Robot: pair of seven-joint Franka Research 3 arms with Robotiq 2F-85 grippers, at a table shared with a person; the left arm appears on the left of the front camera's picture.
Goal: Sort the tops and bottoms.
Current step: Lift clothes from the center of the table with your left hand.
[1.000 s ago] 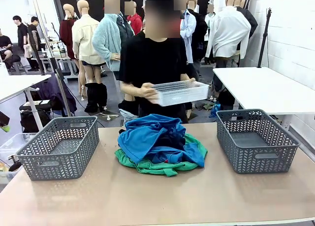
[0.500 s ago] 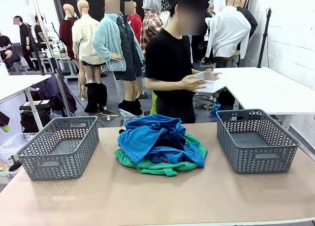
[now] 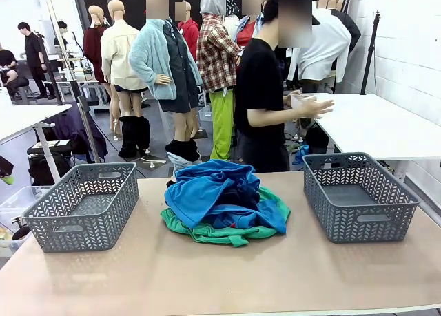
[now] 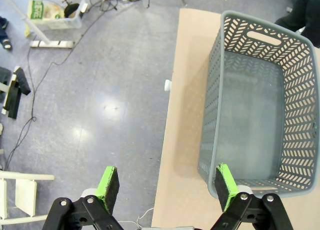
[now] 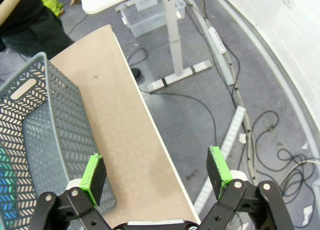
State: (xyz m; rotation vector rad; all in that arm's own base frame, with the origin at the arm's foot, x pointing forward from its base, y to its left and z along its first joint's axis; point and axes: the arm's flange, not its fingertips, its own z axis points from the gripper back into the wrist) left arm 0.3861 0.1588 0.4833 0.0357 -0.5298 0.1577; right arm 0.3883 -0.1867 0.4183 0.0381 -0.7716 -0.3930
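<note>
A heap of clothes lies in the middle of the table in the front view. The bright blue tops (image 3: 203, 191) are on top of the heap. A dark navy fold of the bottoms (image 3: 241, 194) shows between them, and the green shorts (image 3: 224, 235) spread out underneath. My left gripper (image 4: 166, 184) hangs open over the table's left edge, beside a grey basket (image 4: 250, 109), holding nothing. My right gripper (image 5: 155, 171) hangs open over the table's right edge, next to the other grey basket (image 5: 50, 135), also holding nothing.
Two empty grey baskets flank the heap, one on the left (image 3: 86, 223) and one on the right (image 3: 358, 223). A person (image 3: 260, 102) stands behind the table, turned toward a white table (image 3: 379, 123) with both hands over it. Bare tan tabletop (image 3: 220, 281) lies in front.
The person has turned from facing me to facing right, toward the white table, and the white tray held before no longer shows. Heap and baskets have not moved.
</note>
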